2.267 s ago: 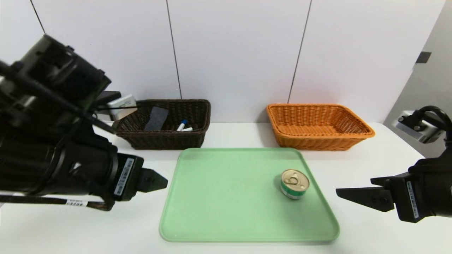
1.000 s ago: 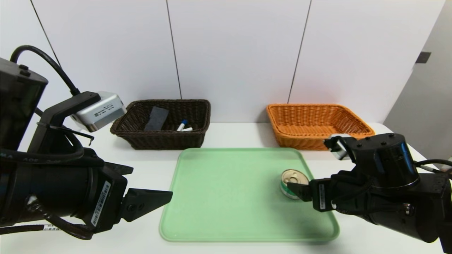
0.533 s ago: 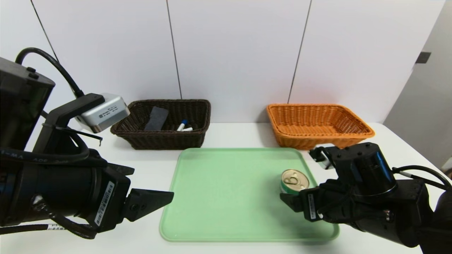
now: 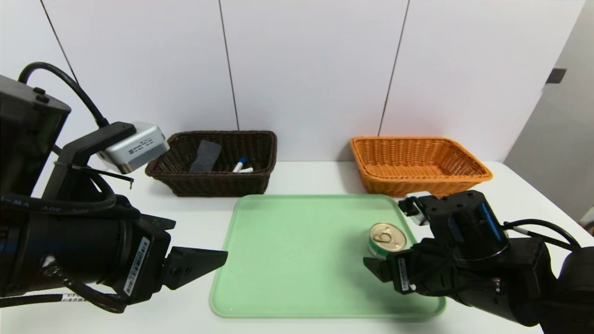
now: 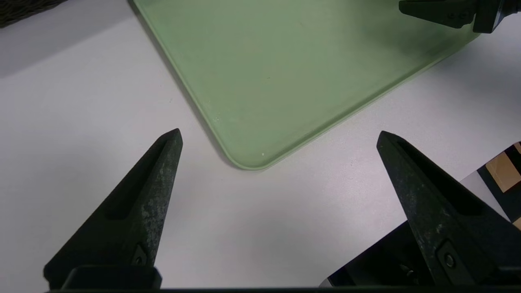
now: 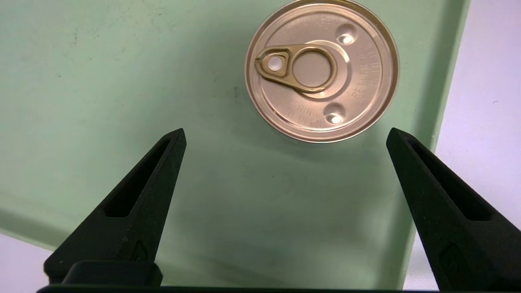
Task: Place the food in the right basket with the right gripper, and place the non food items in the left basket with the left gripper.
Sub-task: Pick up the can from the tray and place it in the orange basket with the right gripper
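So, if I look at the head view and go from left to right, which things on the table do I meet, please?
Dark brown basket with the non-food items inside → green tray → orange basket.

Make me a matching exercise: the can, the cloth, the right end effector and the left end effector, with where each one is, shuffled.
1. can
2. cloth
3. right end effector
4. left end effector

A. in the dark basket
B. open, by the can
C. on the green tray
D. open, holding nothing, beyond the tray's left edge

1-C, 2-A, 3-B, 4-D
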Robot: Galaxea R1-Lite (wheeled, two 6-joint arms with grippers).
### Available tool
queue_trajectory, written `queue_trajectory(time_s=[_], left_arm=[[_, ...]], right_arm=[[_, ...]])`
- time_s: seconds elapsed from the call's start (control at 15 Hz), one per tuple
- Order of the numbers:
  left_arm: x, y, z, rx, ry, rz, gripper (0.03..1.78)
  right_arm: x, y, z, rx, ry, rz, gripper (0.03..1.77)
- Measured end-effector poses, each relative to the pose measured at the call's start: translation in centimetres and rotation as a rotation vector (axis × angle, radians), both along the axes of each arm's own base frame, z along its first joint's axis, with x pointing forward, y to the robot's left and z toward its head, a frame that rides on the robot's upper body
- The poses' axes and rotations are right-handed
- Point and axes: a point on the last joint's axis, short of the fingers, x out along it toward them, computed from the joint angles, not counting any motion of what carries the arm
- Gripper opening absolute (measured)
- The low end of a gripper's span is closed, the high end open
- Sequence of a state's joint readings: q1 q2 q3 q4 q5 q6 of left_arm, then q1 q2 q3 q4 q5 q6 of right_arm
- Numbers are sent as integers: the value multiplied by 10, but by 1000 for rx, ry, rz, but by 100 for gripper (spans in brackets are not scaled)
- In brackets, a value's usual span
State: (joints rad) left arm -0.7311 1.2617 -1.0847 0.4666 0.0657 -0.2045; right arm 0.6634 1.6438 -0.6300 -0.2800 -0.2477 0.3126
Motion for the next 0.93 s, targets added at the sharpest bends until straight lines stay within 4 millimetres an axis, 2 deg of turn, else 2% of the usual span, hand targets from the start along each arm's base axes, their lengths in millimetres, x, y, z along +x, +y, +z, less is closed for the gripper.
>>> queue_trajectory(time_s=[0.53, 0.73, 0.93], left_arm=[[0, 0, -1, 3, 2, 0, 169], [0, 0, 0, 1, 1, 0, 169], [0, 0, -1, 2, 2, 1, 169]], right_arm=[[3, -1, -5, -5, -31, -35, 170], [5, 1, -11, 19, -97, -19, 170], [5, 1, -22, -4, -84, -15, 170]])
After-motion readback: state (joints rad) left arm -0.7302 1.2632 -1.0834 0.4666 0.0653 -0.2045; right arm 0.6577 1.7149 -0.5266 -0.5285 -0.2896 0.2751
